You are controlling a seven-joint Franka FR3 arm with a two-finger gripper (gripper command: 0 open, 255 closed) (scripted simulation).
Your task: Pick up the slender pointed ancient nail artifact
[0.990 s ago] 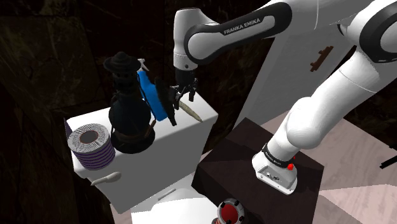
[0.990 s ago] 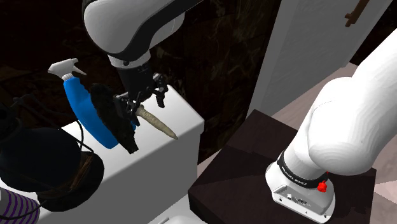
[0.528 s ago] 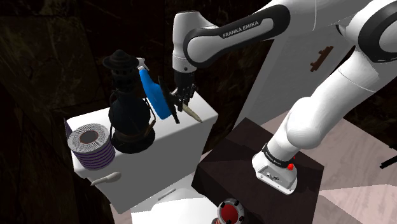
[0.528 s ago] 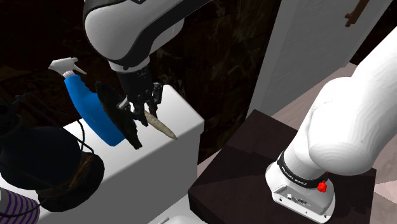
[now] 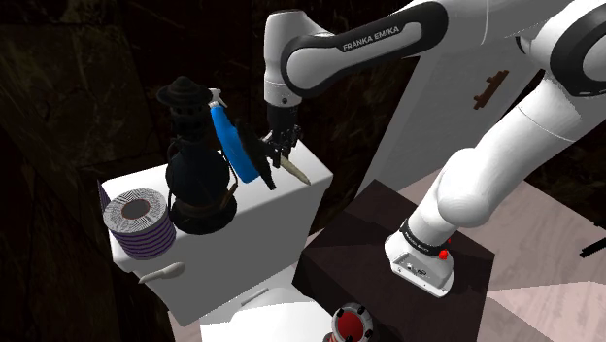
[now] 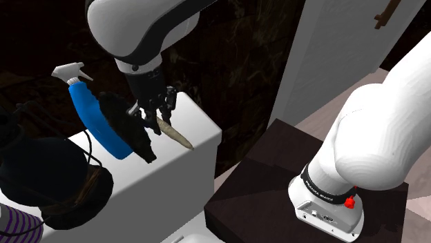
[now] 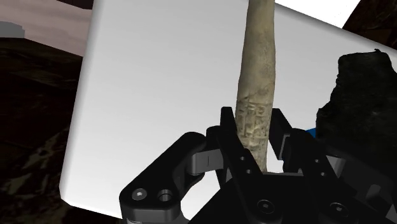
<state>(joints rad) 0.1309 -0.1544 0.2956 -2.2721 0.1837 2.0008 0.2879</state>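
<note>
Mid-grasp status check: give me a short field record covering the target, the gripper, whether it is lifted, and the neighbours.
target: nail, pale and tapered, lying on the white tank lid
gripper: gripper at the nail's thick end, fingers clasping it from both sides
lifted: apparently not; the pointed tip seems to rest on the lid
neighbours: dark lump right beside the gripper, blue spray bottle behind it
further along the lid: black lantern, striped roll

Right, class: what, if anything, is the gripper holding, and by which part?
The gripper clasps the pale pointed nail near its thick, inscribed end, and the nail lies on the white lid.
</note>
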